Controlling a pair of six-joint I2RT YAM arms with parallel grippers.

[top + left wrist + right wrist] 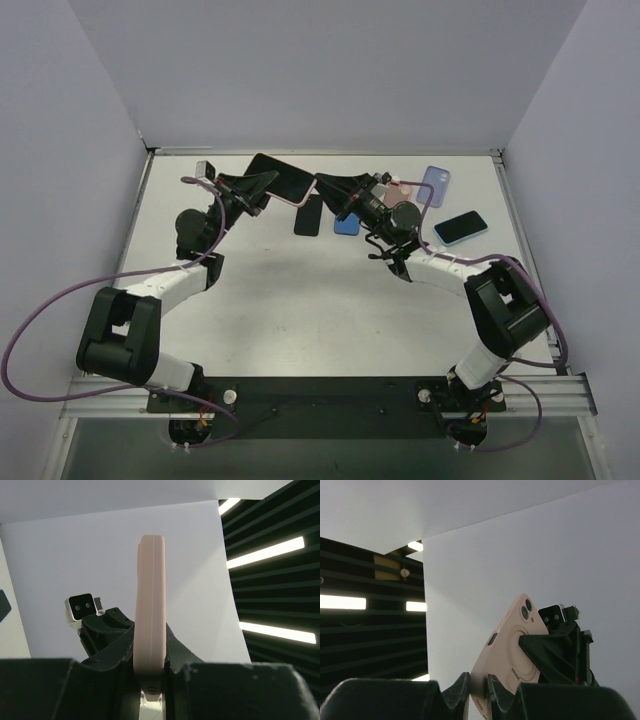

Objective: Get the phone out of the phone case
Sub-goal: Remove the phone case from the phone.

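A phone in a pale pink case (281, 177) is held up above the back of the table, black screen upward, between both grippers. My left gripper (258, 186) is shut on its left part. My right gripper (328, 188) is shut on its right end. In the left wrist view the case (150, 605) stands edge-on between the shut jaws of the left gripper (150, 672). In the right wrist view the case's back (507, 647), with camera lenses and a ring mark, rises from the right gripper (479, 690); the left gripper's dark fingers (552, 652) clamp its far part.
On the table under and to the right of the held phone lie a black phone (308, 216), a blue one (346, 224), a lavender case (434, 186), a pink item (403, 187) and a phone in a light blue case (461, 227). White walls enclose the table.
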